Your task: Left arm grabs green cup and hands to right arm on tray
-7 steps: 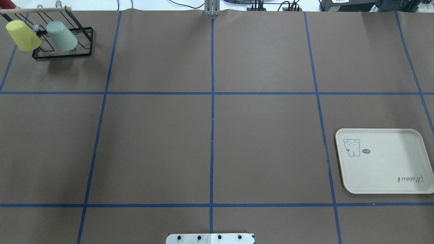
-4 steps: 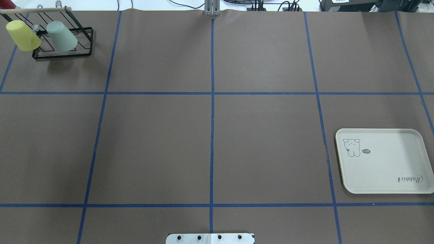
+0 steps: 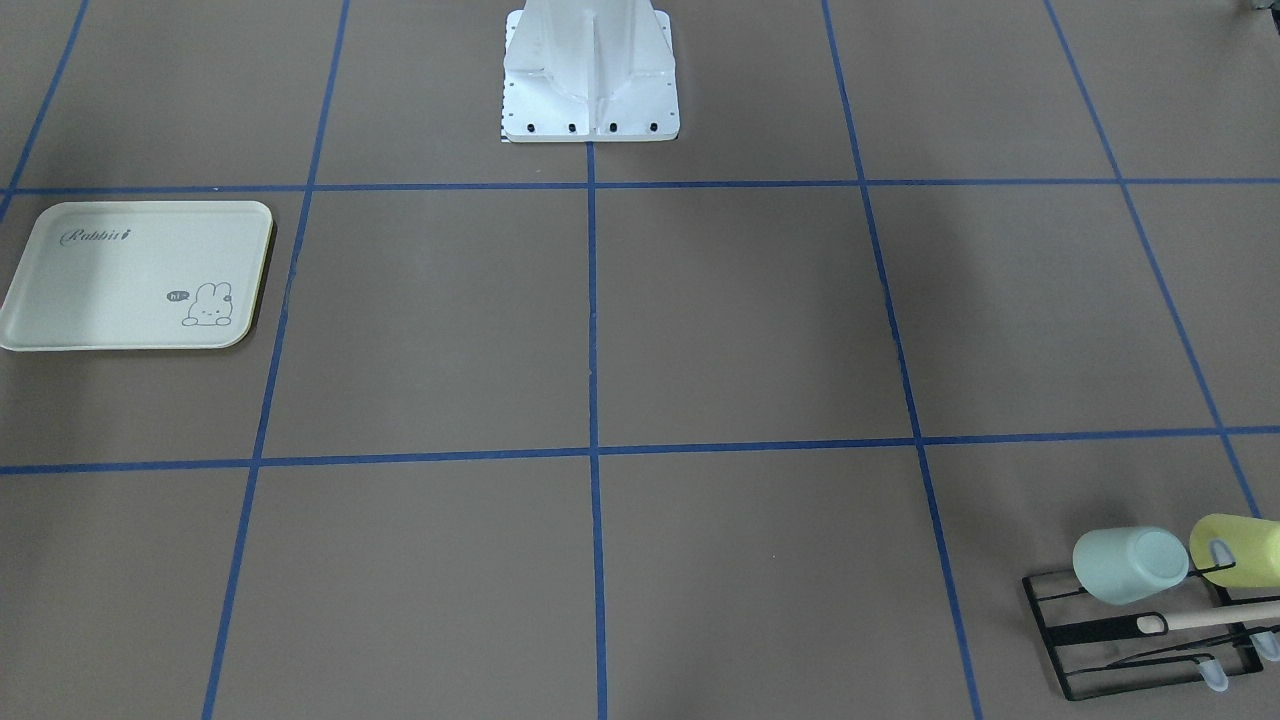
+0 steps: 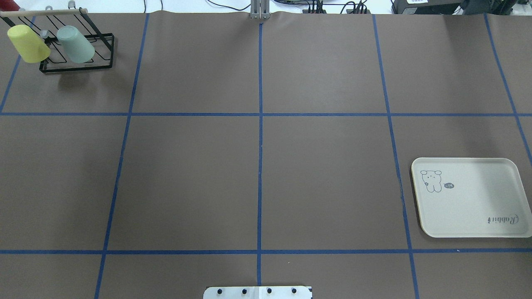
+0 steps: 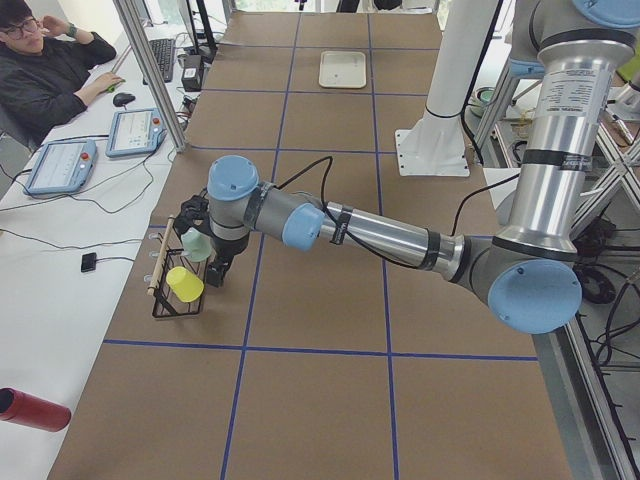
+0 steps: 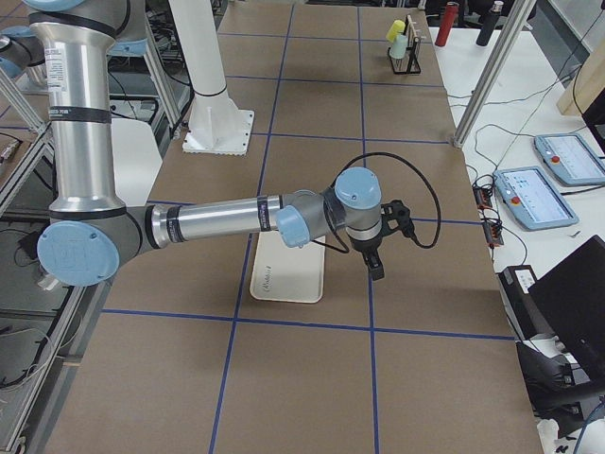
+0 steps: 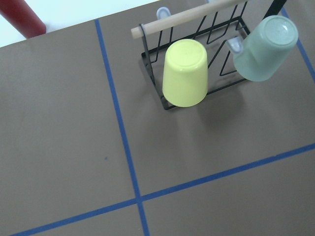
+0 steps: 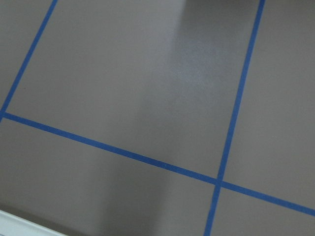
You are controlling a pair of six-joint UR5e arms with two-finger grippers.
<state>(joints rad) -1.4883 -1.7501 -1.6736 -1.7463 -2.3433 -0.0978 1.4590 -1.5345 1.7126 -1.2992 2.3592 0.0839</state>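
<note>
The green cup [image 4: 75, 44] hangs mouth-down on the black wire rack [image 4: 99, 65] at the table's far left corner, beside a yellow cup [image 4: 28, 43]. Both the green cup [image 7: 266, 49] and the yellow cup [image 7: 185, 73] show from above in the left wrist view. In the exterior left view my left gripper [image 5: 215, 262] hovers over the rack by the green cup [image 5: 196, 245]; it is open. The cream tray [image 4: 478, 207] lies bare at the near right. My right gripper [image 6: 376, 270] hangs just beyond the tray [image 6: 284, 274]; it is open.
A red cylinder [image 7: 22, 17] stands off the mat behind the rack. The white robot base [image 3: 590, 80] sits at the table's middle edge. A person [image 5: 50, 70] sits at a side table with tablets. Blue tape lines grid the brown mat.
</note>
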